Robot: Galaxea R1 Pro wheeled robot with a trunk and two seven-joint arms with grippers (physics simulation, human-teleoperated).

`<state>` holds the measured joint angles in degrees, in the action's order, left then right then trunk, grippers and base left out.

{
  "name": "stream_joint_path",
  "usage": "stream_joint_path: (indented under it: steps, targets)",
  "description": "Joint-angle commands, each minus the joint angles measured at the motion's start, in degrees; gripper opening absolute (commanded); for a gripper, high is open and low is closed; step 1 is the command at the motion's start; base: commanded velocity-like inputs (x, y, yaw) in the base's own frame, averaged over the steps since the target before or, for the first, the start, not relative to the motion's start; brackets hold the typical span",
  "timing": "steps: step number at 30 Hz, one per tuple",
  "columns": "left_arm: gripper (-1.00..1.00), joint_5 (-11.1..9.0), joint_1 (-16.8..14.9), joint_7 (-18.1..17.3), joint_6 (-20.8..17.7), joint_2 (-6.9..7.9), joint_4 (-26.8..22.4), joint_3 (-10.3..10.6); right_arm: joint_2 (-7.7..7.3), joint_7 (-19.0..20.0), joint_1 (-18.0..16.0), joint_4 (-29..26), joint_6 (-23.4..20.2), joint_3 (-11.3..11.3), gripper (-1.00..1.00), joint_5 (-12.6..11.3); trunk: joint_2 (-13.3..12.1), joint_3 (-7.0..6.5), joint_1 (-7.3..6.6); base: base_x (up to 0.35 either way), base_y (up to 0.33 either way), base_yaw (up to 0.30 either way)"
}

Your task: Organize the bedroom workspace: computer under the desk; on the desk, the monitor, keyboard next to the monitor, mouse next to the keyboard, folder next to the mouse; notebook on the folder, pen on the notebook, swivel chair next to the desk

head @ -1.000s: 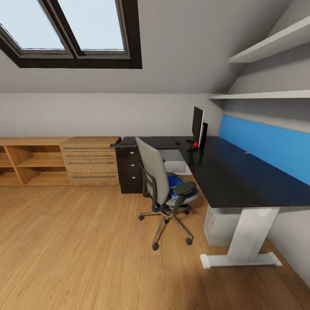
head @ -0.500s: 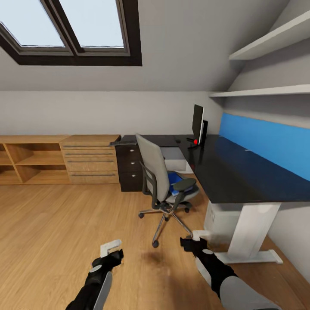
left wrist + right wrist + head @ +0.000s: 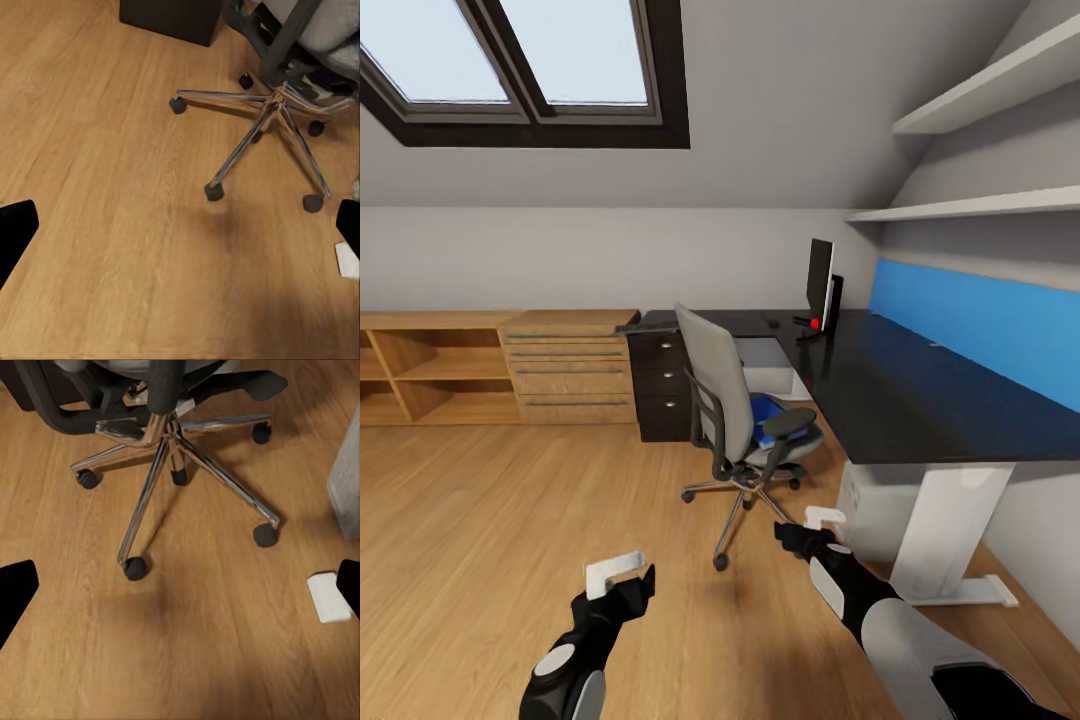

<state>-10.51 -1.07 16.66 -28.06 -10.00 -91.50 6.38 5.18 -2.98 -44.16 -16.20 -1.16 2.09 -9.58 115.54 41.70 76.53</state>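
Observation:
The grey swivel chair stands on the floor in front of the black desk, with the blue folder on its seat. The monitor stands at the desk's far corner, a small dark mouse to its left. A flat dark keyboard juts out at the desk's left end. A pale computer box sits under the desk. My left gripper and right gripper hover open over the floor short of the chair. Its wheeled base shows in both wrist views. Notebook and pen are out of view.
A light wooden chest and open shelves line the back wall, left of the dark drawer unit. The desk's white leg and foot stand right of my right arm. Wooden floor spreads left of the chair.
Both arms have come up into the head view from below and risen further toward the chair. The camera has shifted slightly; the chair and desk things stay put.

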Motion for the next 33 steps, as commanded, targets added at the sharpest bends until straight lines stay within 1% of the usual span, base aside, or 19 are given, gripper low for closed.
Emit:
stream_joint_path:
  steps: [1, 2, 5, 33]
  targets:
    - [1.00, -0.5, 0.3, 0.5, -0.2, 0.00, -0.3, 0.7, 0.02, -0.2, 0.0, -0.1, 0.0, 0.2, 1.00, -0.5, 0.0, 0.06, -0.01, 0.000, 0.000, 0.000]
    - [1.00, -0.5, 1.1, 0.6, -0.2, 0.00, -0.9, 2.1, 0.06, -0.2, 0.1, -0.2, 1.2, 0.3, 1.00, -0.6, 0.0, 0.06, -0.01, 0.000, 0.000, 0.000]
    - [1.00, -0.4, 1.5, 0.7, -0.2, 0.00, -1.1, 3.0, 0.09, -0.1, 0.1, -0.5, 3.0, 0.4, 1.00, -0.6, 1.2, 0.60, 0.65, 0.000, 0.000, 0.000]
    - [1.00, -0.4, 1.6, 0.7, -0.2, 0.00, -1.0, 3.1, 0.18, 0.0, 0.1, -0.6, 3.4, 0.6, 1.00, -0.6, 12.5, 5.62, 6.80, 0.000, 0.000, 0.000]
